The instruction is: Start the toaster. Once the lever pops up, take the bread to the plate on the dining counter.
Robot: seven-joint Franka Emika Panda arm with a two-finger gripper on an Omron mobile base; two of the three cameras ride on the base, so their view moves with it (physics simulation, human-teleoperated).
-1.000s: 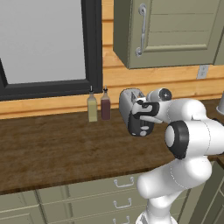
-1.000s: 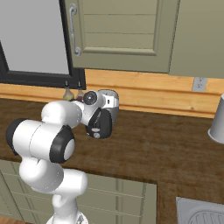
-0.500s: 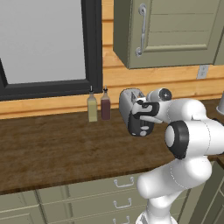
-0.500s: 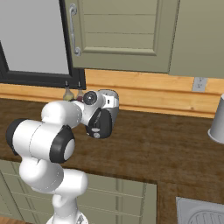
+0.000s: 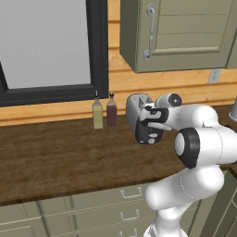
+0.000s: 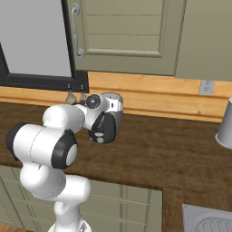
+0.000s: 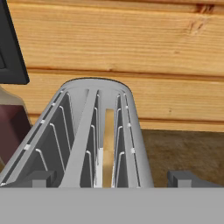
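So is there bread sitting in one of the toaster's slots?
Yes, the hand view shows a tan slice of bread standing down in the right slot of the toaster.

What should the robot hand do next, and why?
Probably stay still over the toaster and wait for the lever to pop up, then take the bread. The gripper hovers over the toaster with its jaws open, holding nothing, and the bread sits down in a slot, so toasting looks already under way.

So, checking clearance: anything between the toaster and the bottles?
No. In the left base view a bare strip of worktop separates the toaster from the nearest bottle.
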